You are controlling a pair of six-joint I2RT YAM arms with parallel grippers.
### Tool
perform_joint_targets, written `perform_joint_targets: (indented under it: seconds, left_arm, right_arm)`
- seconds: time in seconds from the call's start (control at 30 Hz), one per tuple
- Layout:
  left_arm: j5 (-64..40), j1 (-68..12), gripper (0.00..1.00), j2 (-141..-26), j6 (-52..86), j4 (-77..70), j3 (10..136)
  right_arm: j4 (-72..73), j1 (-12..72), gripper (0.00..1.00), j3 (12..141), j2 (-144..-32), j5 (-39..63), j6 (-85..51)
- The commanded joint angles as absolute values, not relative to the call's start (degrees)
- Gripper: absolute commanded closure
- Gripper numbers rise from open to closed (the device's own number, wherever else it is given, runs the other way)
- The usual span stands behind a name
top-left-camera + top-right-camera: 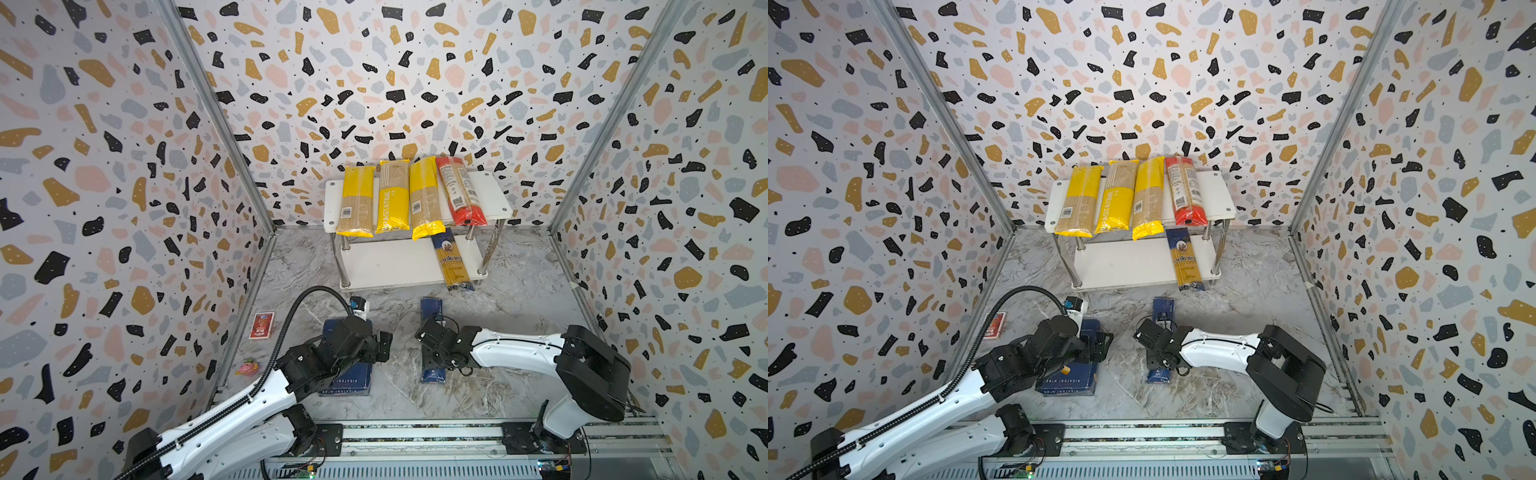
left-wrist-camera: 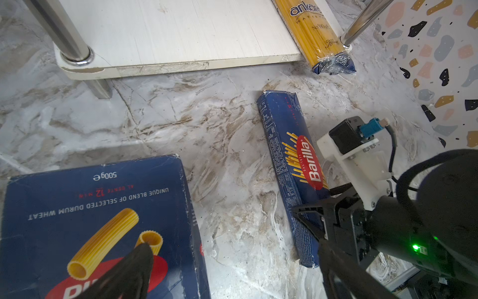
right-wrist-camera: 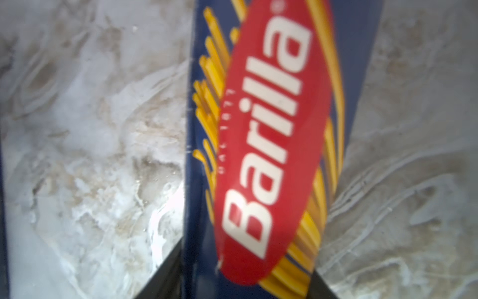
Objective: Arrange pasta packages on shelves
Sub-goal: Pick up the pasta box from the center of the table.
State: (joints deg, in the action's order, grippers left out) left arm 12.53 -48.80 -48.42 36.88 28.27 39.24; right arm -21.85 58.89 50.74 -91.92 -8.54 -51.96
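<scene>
**Narrow Barilla box straddled off-centre on the floor**

The narrow Barilla spaghetti box (image 2: 292, 165) is seen lying flat on the marble floor (image 1: 519, 316), well in front of the shelves (image 1: 492, 195). It is straddled by the right gripper (image 1: 433, 358). In the right wrist view a finger is seen beside each long side, but the jaws are still closing, so the box is judged to be not yet gripped or lifted. The left gripper (image 1: 374, 345) is held wide apart and empty above the wide Barilla rigatoni box (image 2: 103, 212).

Three yellow spaghetti bags and the red-orange bag (image 1: 459, 191) are laid side by side on the top board. The ankara bag (image 1: 451, 262) is placed on the lower board (image 1: 395, 262), beside a chrome leg, with its near end past the front edge.

Several risks are judged from here:

- The grip is being taken nearer the robot than the box's middle, so the far end may sag or pivot in the jaws once raised.
- Smooth cardboard may be let slip if the squeeze is light.
- The yellow bag (image 1: 426, 199) nearest the red-orange bag overhangs the top board and could be knocked off by a high approach.
- The ankara bag could be pushed off by a sideways entry.
- The two grippers are close together, so contact is possible if the box is swung leftward.
</scene>
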Motion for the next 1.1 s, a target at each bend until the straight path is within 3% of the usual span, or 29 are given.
perform_joint_targets:
  seconds: [0.0,0.67,1.07]
  left_arm:
    - [12.7,-48.5,0.00,-48.9,36.5,27.0,38.8]
    - [14.3,-48.5,0.00,-53.5,36.5,27.3,43.0]
    - [15.3,-48.5,0.00,-54.8,36.6,27.9,44.5]
  right_arm:
    - [-26.2,58.9,0.65,49.2,-91.2,-8.2,-49.9]
    - [-28.4,59.0,0.66,48.2,-69.7,-7.2,-45.6]
    - [-27.2,56.7,0.67,50.5,-68.0,-5.9,-42.7]
